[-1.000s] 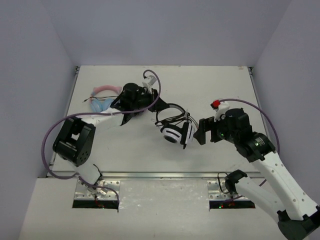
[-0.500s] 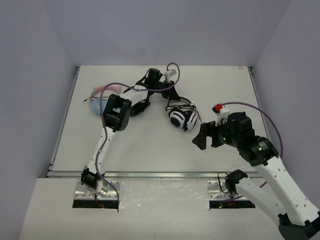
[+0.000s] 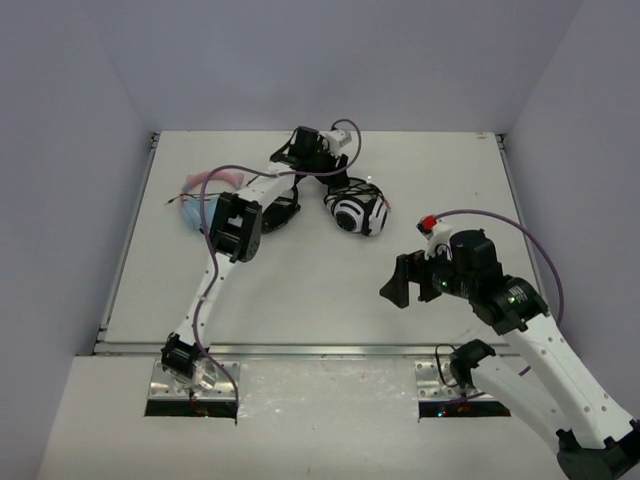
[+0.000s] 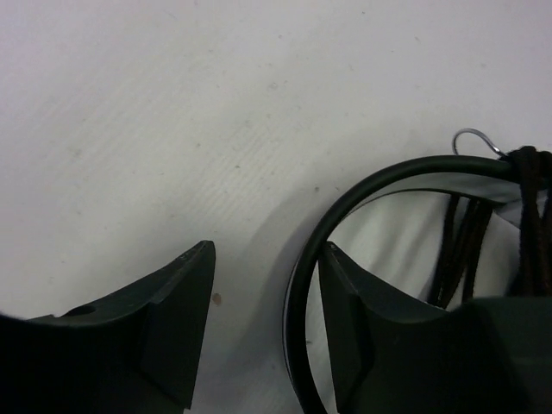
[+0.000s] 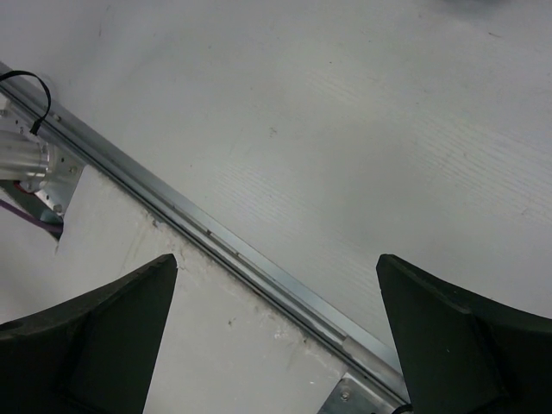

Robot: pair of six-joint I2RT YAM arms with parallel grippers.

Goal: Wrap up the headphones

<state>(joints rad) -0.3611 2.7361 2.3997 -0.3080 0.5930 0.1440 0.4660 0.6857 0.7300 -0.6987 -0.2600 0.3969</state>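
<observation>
- Headphones (image 3: 355, 210): white, with black-striped cups. They lie folded up toward the far edge of the surface (image 3: 290, 290), roughly midway across. A second ago they sat nearer the centre, between the two arms.
- Cable (image 4: 454, 250): in the left wrist view its black strands run bunched across the headband (image 4: 379, 175) and do not trail over the surface. A second ago loose loops showed beside the cups.
- Left fingers (image 4: 177, 302): stretched out to the far side and now moderately parted, having been almost closed a moment earlier. Bare surface fills the gap between them. The headband's arc passes just by the inner tip of one finger and is not clamped.
- Right fingers (image 5: 112, 319): spread wide and holding nothing. This arm has drawn back from the headphones toward the near right and looks down on the metal rail (image 5: 250, 259) at the near edge.
- Pink-and-blue pair (image 3: 205, 190): lies near the far-left corner, beside the left arm's forearm and well apart from the white pair.
- Reading: the left fingers loosening after the carry to the far side suggests a set-down, with the winding finished or nearly so. The left arm probably still has to lift clear without catching the band. Whether the cable's end is secured cannot be told.
</observation>
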